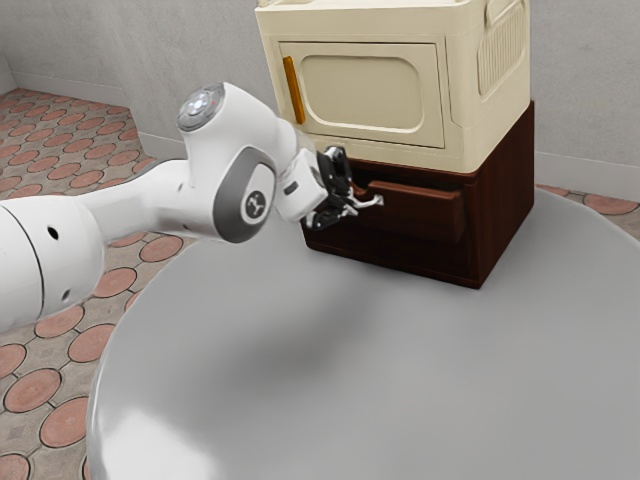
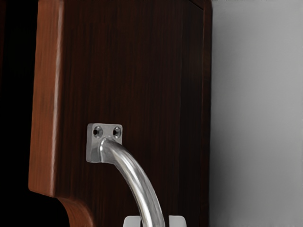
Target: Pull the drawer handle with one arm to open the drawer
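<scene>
Since the question is always what the claw (image 1: 352, 203) is up to: it's pinching the handle (image 2: 135, 179), one fingertip on each side of the curved metal bar. That handle is on the front of the drawer (image 1: 415, 212), held there by a little metal plate (image 2: 105, 130) with two screw holes in it. The drawer is in a dark reddish wood cabinet (image 1: 508, 200), and its front looks like it sits a bit proud of the frame, though honestly I can't tell how far. Sitting right on top of the cabinet is a chunky cream box (image 1: 490, 80) with a closed door (image 1: 365, 90) and an orange grip (image 1: 293, 90) near the door's edge on the exterior view's left. The whole stack stands on a rounded grey desk (image 1: 300, 380), and the floor (image 1: 40, 390) around it is patterned tile, kinda pinkish. Plain grey wall (image 1: 190, 60) behind.
</scene>
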`<action>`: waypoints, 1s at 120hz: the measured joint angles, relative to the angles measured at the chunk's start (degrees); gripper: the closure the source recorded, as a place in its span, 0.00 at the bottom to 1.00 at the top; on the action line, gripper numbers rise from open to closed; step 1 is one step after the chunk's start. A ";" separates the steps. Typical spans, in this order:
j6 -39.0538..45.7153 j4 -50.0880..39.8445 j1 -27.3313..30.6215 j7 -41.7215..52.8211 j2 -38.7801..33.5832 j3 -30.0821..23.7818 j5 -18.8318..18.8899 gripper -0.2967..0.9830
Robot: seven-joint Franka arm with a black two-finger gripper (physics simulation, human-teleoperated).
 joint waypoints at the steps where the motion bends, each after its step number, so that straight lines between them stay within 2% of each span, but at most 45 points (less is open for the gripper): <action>1: 0.00 -0.09 0.00 0.00 -0.07 0.00 0.00 0.82; 120: 0.40 -14.03 -0.23 0.06 -11.14 -0.01 0.05 0.83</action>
